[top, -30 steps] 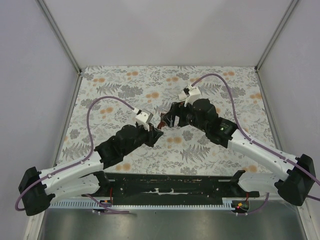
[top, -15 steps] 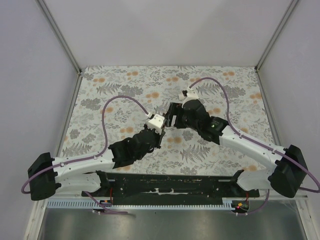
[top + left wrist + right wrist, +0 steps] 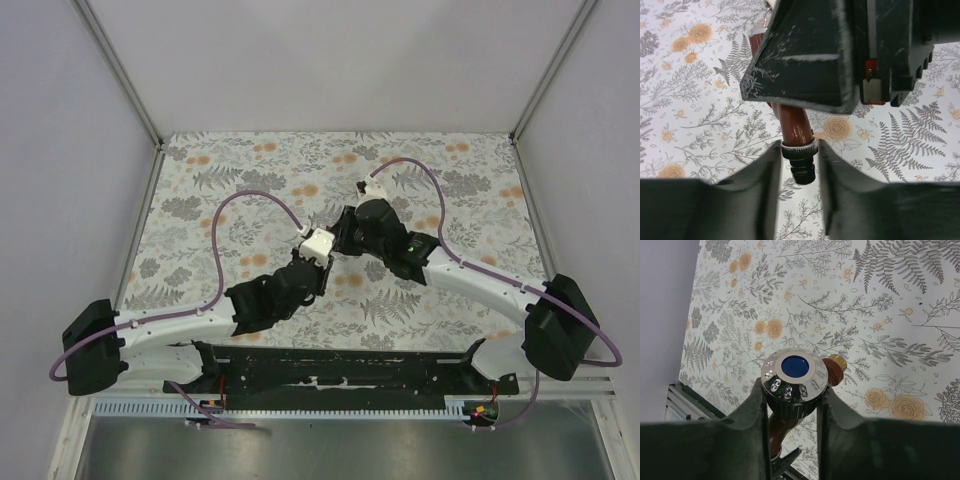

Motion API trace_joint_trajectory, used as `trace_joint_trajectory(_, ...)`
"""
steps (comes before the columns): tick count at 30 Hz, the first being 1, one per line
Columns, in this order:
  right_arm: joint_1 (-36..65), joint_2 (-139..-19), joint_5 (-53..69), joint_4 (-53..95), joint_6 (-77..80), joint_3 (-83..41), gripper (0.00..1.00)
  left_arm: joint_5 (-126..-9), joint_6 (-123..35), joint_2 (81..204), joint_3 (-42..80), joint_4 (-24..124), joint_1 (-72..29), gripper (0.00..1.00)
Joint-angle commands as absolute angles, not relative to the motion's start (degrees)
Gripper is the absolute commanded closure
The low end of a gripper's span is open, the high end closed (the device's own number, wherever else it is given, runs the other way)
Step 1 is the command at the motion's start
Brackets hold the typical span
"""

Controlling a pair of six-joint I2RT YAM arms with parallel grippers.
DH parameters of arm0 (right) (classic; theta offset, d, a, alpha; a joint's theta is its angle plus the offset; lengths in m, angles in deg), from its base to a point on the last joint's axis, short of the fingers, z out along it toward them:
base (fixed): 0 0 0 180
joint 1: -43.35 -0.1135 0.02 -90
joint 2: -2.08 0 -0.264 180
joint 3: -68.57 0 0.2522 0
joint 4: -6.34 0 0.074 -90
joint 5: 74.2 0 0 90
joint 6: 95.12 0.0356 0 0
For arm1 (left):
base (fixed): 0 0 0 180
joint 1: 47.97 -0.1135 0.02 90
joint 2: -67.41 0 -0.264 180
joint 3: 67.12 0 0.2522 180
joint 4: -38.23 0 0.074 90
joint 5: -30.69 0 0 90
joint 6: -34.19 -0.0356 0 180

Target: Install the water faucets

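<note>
The water faucet is a dark red-brown tap held above the middle of the table, where both grippers meet. In the left wrist view its spout ends in a knurled dark tip, and my left gripper stands close against that collar on both sides. In the right wrist view my right gripper is shut on the tap's chrome knob, which has a blue centre. A brass threaded end sticks out beside it. From above, the left gripper and right gripper hide the tap.
A floral cloth covers the table, with grey walls on three sides. A black rail runs along the near edge between the arm bases. Purple cables loop over both arms. The right arm's black wrist body hangs just above the left fingers.
My left arm held the tap near the table's middle. My right gripper met it there and closed on the knob.
</note>
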State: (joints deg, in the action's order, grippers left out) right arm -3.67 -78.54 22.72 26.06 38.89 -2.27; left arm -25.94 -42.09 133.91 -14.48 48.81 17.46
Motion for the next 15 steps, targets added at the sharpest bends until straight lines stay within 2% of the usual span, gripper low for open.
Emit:
trace_joint_trajectory(1, -2.8, -77.21, 21.35, 20.55, 37.34, -0.56, 1.0, -23.97, -43.15, 132.02, -11.96, 46.36, 17.86, 0.51)
trace_joint_trajectory(2, -2.18, -76.42, 20.2, 20.54, 36.46, 0.14, 1.0, -23.8, -43.15, 131.23, -12.05, 47.15, 17.95, 0.39)
trace_joint_trajectory(3, -1.3, -75.45, 18.02, 18.19, 35.23, 1.01, 1.0, -23.8, -43.41, 130.52, -12.14, 47.68, 17.69, 0.33)
trace_joint_trajectory(6, 2.73, -71.42, 11.26, 15.98, 31.45, 3.91, 1.0, -27.38, -45.52, 127.19, -13.36, 48.39, 16.29, 0.22)
trace_joint_trajectory(8, 5.37, -68.34, 6.68, 15.54, 29.52, 5.58, 1.0, -34.4, -46.4, 124.82, -14.33, 48.39, 13.4, 0.2)
trace_joint_trajectory(12, 12.57, -62.18, -9.02, 12.29, 25.65, 8.84, 1.0, -56.34, -48.24, 121.12, -17.49, 45.14, 4.43, 0.2)
trace_joint_trajectory(15, 15.48, -57.97, -19.76, 13.51, 21.35, 8.67, 1.0, -65.87, -52.02, 119.97, -18.03, 43.73, 2.31, 0.18)
